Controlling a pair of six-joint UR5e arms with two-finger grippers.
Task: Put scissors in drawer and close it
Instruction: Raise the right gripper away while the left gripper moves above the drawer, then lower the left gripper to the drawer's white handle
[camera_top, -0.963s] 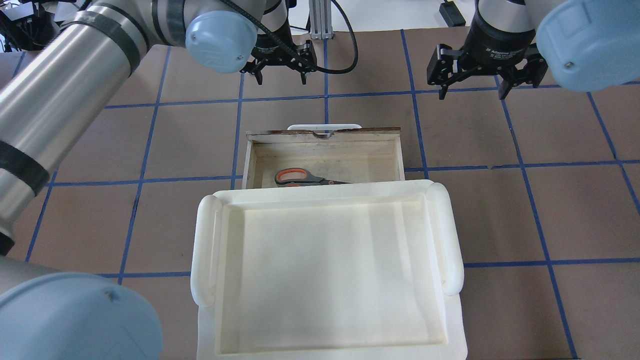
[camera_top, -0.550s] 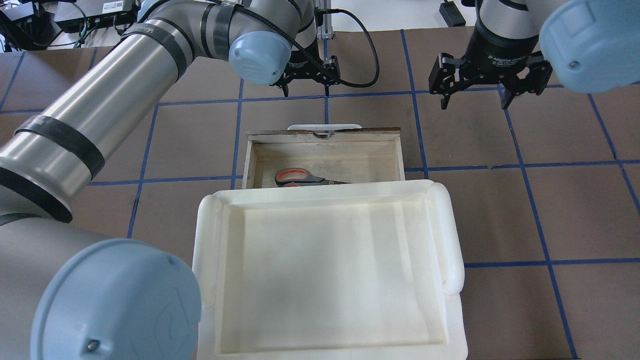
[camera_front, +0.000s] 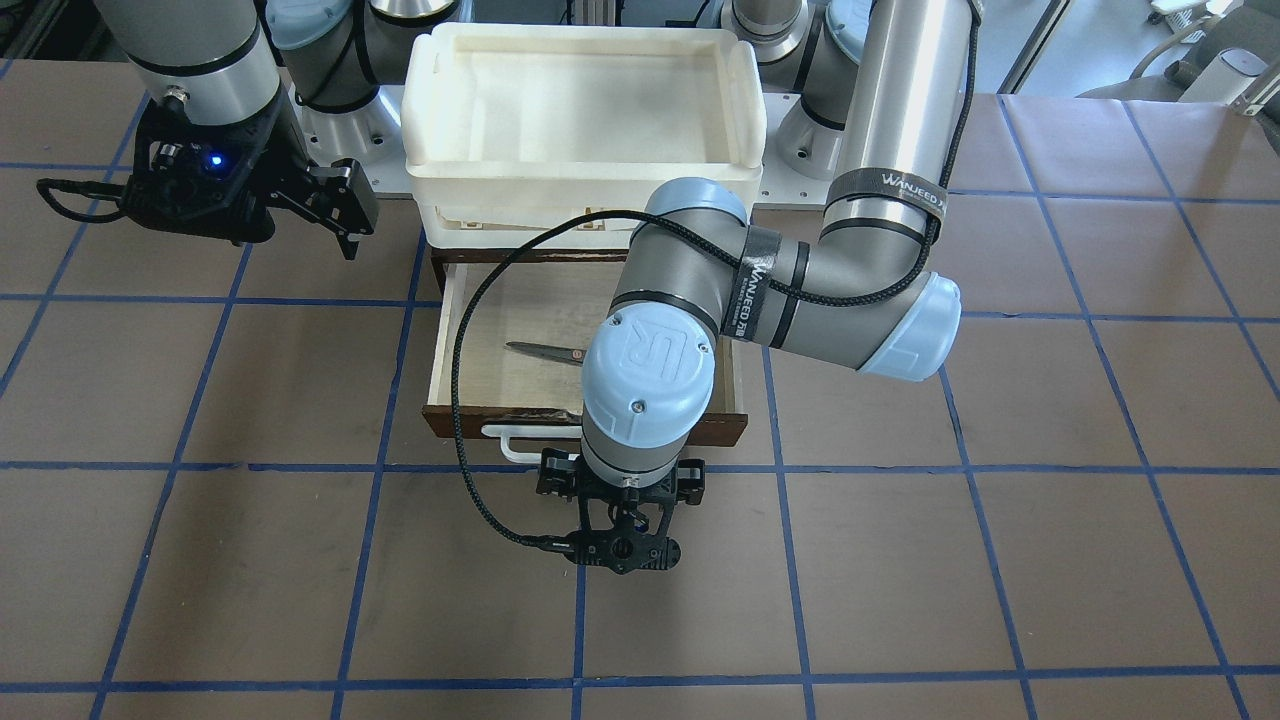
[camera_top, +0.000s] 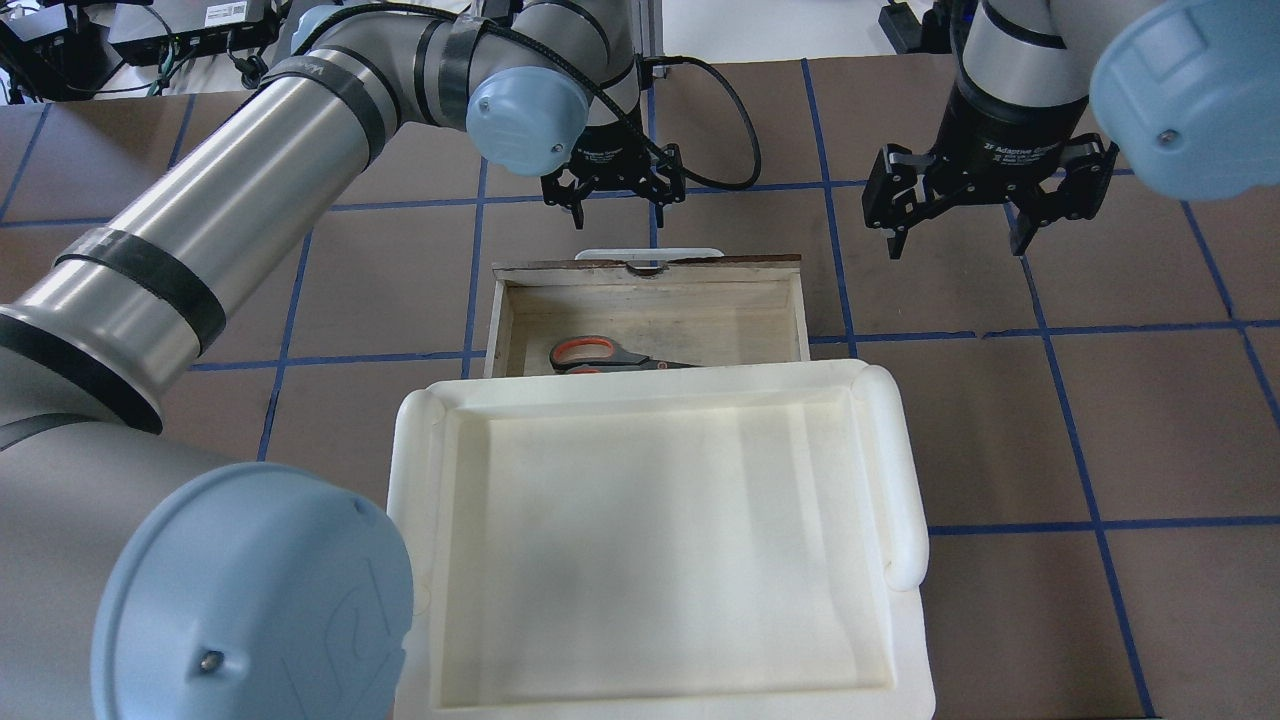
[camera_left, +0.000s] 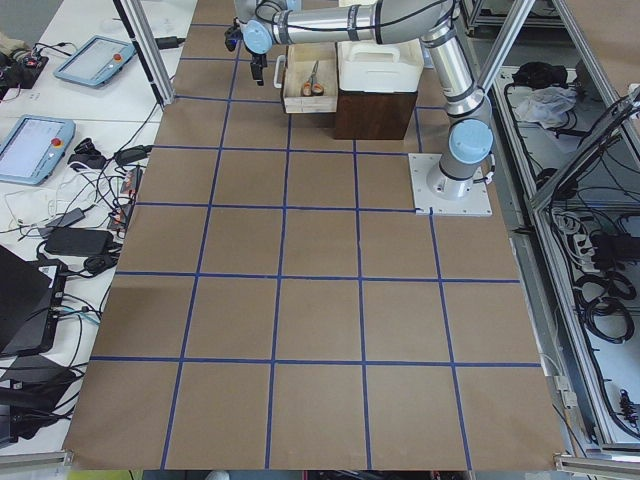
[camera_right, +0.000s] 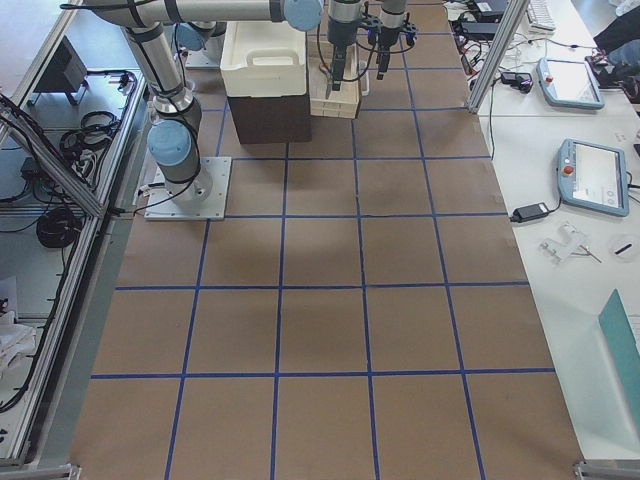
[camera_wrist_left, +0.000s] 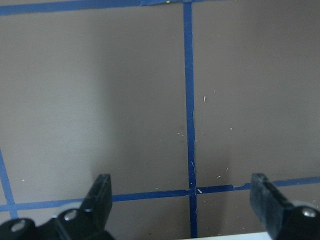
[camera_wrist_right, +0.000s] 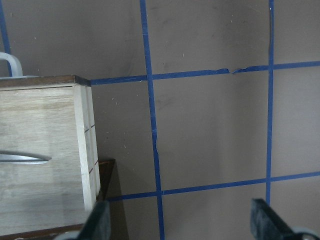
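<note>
Scissors (camera_top: 610, 353) lie inside the open drawer (camera_top: 760, 262). L gripper (camera_top: 618, 205), jaws apart & empty, hangs just beyond the white handle (camera_top: 648, 253), prob. lined up to push it shut. R gripper (camera_top: 957, 247), also apart, sits off to the side.

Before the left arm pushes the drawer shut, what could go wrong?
1. The left end effector is open beyond the white bar handle. Spread like this, it might catch the handle instead of pushing the dark brown wooden drawer squarely.
2. In the front-facing view, the black cable of that arm loops over the open drawer and might be pinched.
3. A hard push might slide the orange-handled scissors.
</note>
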